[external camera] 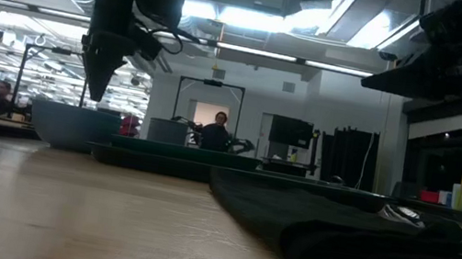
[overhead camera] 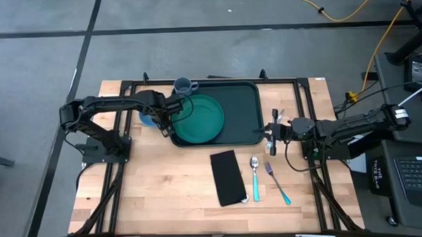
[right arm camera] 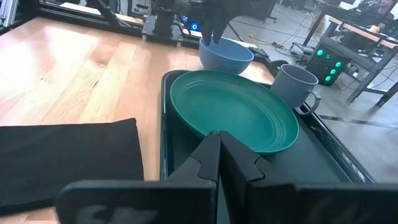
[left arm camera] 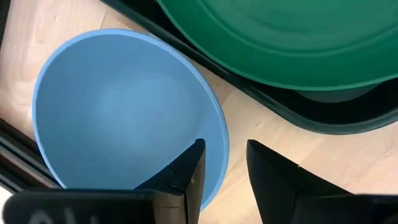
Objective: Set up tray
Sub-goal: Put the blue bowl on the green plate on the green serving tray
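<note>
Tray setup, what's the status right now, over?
Left gripper open, straddling the blue bowl's rim beside the tray. Right gripper shut, waiting at the tray's right edge. Tray holds green plate; mug at its back edge. Nothing blocking.

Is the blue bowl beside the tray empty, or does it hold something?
Empty. The left wrist view looks straight into the blue bowl and shows only bare blue inside; it stands upright on the wood beside the tray.

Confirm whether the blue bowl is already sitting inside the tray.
No. The blue bowl sits on the bare wooden table beside the tray, under the left gripper.
</note>
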Available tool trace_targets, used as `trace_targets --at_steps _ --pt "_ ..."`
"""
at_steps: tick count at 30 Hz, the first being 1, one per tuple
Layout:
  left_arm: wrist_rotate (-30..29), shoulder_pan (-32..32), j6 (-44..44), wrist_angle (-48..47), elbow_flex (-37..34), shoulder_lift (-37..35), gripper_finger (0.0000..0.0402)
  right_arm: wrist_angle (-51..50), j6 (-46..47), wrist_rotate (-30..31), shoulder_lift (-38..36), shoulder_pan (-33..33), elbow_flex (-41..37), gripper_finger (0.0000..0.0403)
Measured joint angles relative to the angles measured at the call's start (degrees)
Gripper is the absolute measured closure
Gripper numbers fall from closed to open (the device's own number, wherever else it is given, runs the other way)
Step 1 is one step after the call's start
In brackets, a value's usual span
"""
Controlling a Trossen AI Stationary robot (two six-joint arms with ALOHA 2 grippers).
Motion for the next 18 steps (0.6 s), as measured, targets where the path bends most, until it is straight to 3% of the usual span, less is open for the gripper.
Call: trace_targets --at_steps 18 --pt "0.01 -0.02 1.02 5.06 -7.52 0.02 0.0304 0.79 -0.25 0.00 0.00 0.00 0.00 0.0392"
